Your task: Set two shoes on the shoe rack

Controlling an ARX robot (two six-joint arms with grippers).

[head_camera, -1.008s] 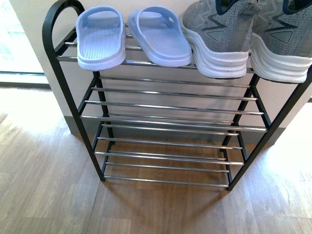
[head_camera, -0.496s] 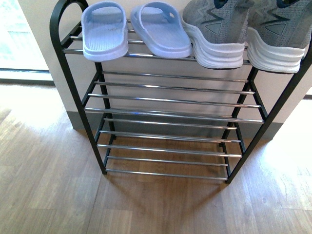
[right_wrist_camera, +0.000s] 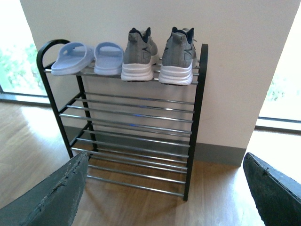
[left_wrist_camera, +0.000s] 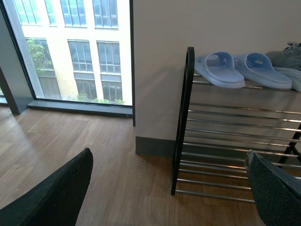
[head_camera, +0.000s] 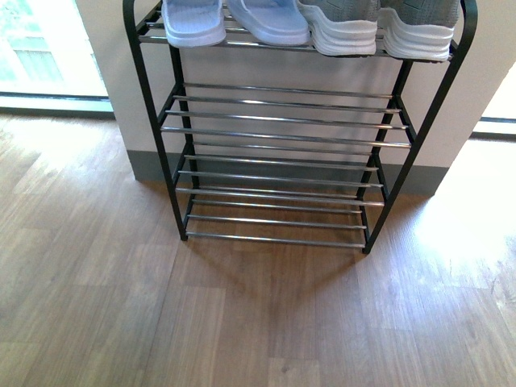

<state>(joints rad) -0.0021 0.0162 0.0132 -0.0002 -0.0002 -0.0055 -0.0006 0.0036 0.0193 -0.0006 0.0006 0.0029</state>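
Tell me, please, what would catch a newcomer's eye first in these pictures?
Most striking is the shoe rack, black-framed with silver bars, standing against a pale wall on a wood floor. All four shoes sit in a row on its top tier: the pale-blue slides toward the rounded end and the grey sneakers beside them, while the lower tiers hold nothing. In the left wrist view a bright window shows a building outside.
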